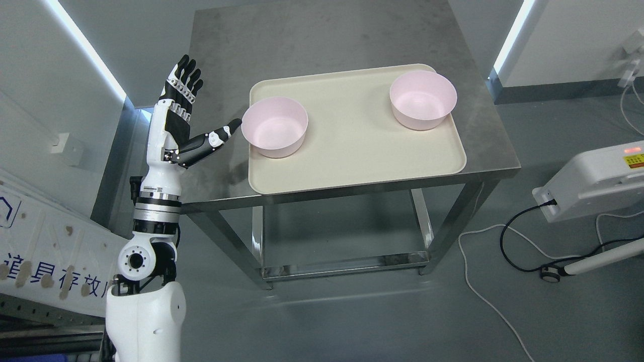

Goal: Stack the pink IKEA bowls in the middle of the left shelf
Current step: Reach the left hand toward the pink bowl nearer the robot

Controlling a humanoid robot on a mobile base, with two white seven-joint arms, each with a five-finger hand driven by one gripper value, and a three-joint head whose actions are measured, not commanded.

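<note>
Two pink bowls stand upright on a cream tray (352,166) on a steel table (322,40). One bowl (275,126) is at the tray's left edge, the other (423,98) at its far right corner. My left hand (193,108) is raised just left of the left bowl, fingers spread and pointing up, holding nothing. Its thumb tip (232,126) reaches toward the bowl's left wall and is very close to it; I cannot tell if it touches. The right arm is out of view.
A white machine (593,181) with cables (508,241) across the grey floor sits at the right. A white panel with printed characters (45,261) lies at the lower left. The table has a low crossbar (342,265) underneath.
</note>
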